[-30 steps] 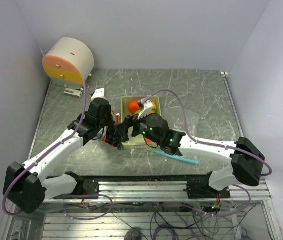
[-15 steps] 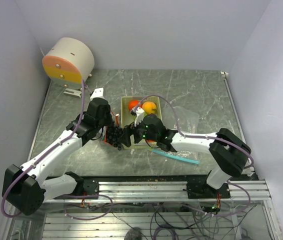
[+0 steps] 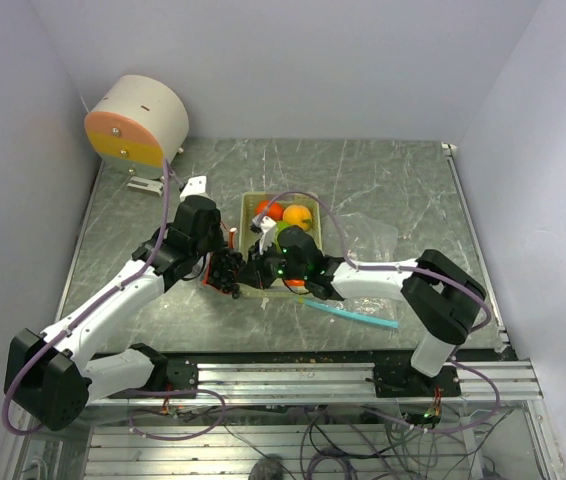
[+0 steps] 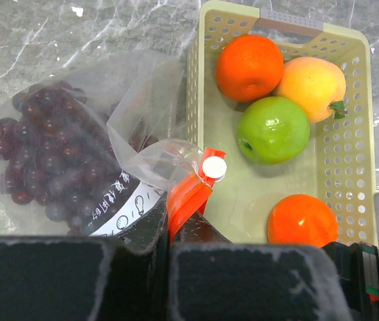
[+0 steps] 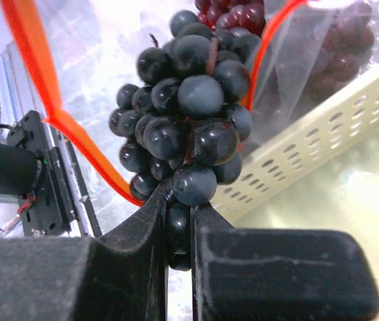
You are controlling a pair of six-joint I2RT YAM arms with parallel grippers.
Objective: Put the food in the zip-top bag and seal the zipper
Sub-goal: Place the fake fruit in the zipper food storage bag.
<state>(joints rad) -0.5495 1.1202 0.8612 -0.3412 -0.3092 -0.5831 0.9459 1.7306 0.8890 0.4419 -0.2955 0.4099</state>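
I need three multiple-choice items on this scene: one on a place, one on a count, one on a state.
1. Where is the green apple? A in the basket; B in a bag; C on the table.
2. How many fruits lie in the basket? A two; B four; C six.
3. The right end effector is: A open; B shut on the dark grapes; C shut on an orange.
Answers: 1 A, it lies among the other fruits; 2 B, four round fruits show there; 3 B, it pinches the bunch's lower end.

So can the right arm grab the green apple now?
Probably not yet: its hand is shut on the dark grapes. The green apple lies uncovered in the basket, so an empty hand likely could.
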